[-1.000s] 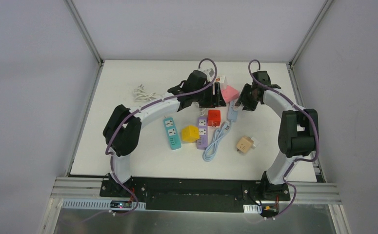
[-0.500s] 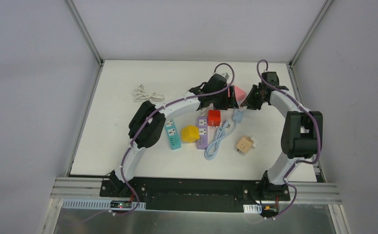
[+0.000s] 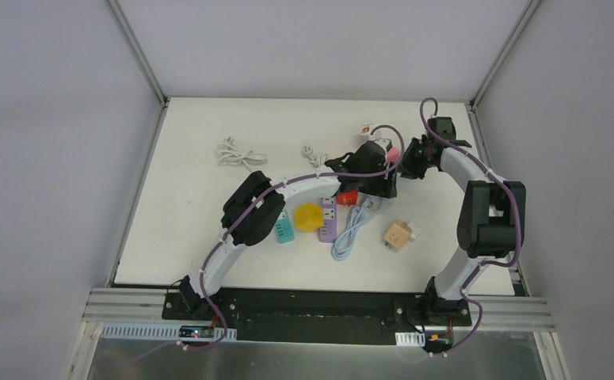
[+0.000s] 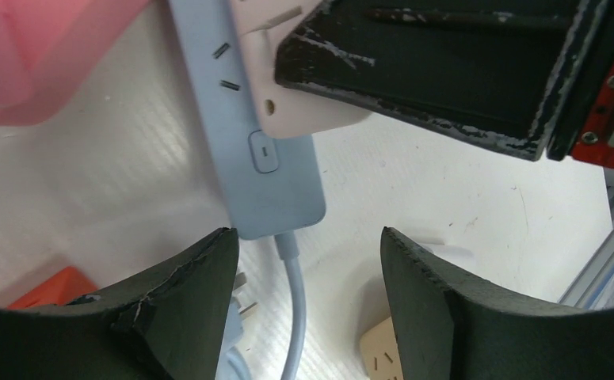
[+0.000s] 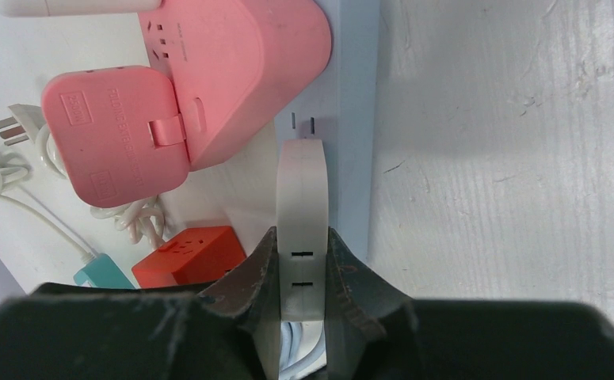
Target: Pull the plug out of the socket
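A white plug (image 5: 302, 198) sits in the pale blue socket strip (image 5: 356, 119), and my right gripper (image 5: 302, 265) is shut on the plug's two flat sides. In the left wrist view the same plug (image 4: 299, 99) stands on the blue strip (image 4: 268, 166), under the black right fingers (image 4: 446, 71). My left gripper (image 4: 310, 265) is open, with one jaw on each side of the strip's cable end and its blue cable (image 4: 295, 309). In the top view the left gripper (image 3: 383, 184) and right gripper (image 3: 409, 164) meet over the strip, which is mostly hidden.
A pink socket block (image 5: 200, 87) lies beside the strip, with a red cube (image 5: 184, 253) nearby. On the table (image 3: 184, 206) are a yellow cube (image 3: 309, 216), a purple strip (image 3: 328, 219), a teal strip (image 3: 283, 230), a beige cube (image 3: 398, 235) and a coiled white cable (image 3: 236, 152).
My left arm has swung right, from the pink block to the blue strip's cable end. My right gripper has shut on the white plug.
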